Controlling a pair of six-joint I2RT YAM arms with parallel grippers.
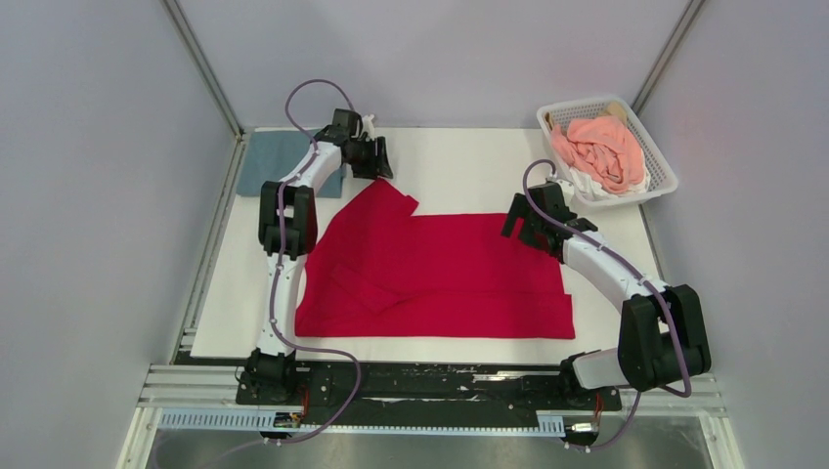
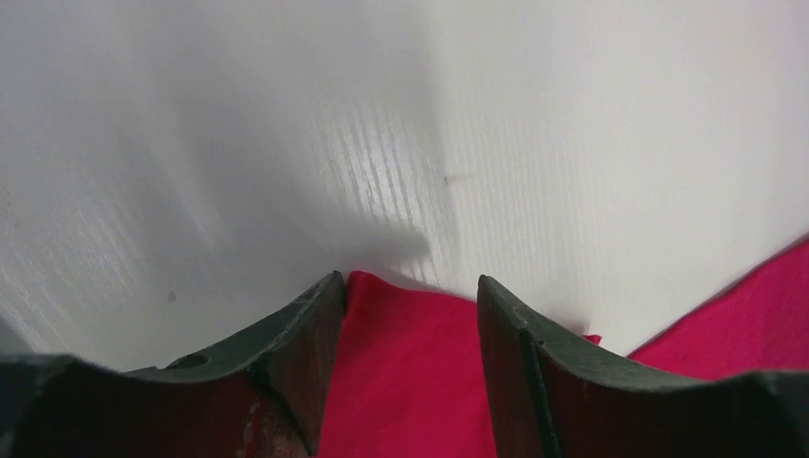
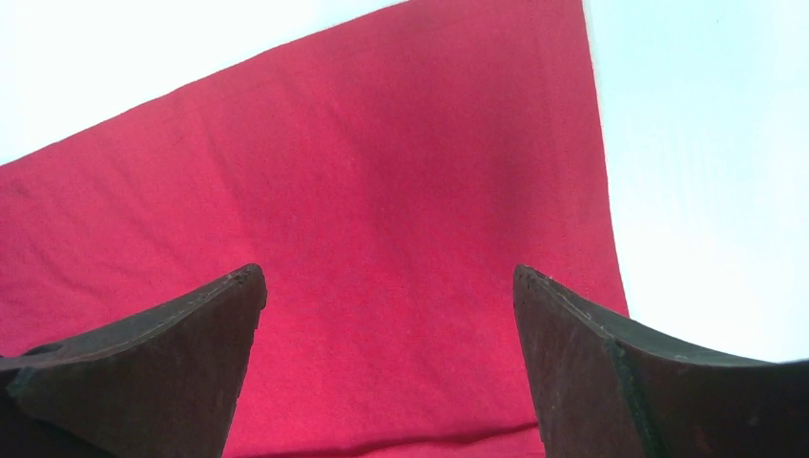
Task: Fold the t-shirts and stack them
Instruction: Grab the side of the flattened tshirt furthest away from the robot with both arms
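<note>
The left fingers [image 2: 305, 334] stand slightly apart with a corner of the red t-shirt [image 1: 440, 269] between them, at the shirt's 11 o'clock tip. The right fingers [image 3: 191, 343] gape wide and empty above its 2 o'clock edge. The shirt lies spread across the middle of the tabletop [image 1: 469, 161]. A grey-blue t-shirt [image 1: 264, 161] lies flat at 10 o'clock. A basket [image 1: 657, 156] at 2 o'clock holds a crumpled pink t-shirt [image 1: 601, 147].

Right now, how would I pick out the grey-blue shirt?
Start at the white table and go to its far left corner, beside the left arm. The grey-blue t-shirt lies there, a flat dull rectangle, unlike the bright red t-shirt spread mid-table.
</note>
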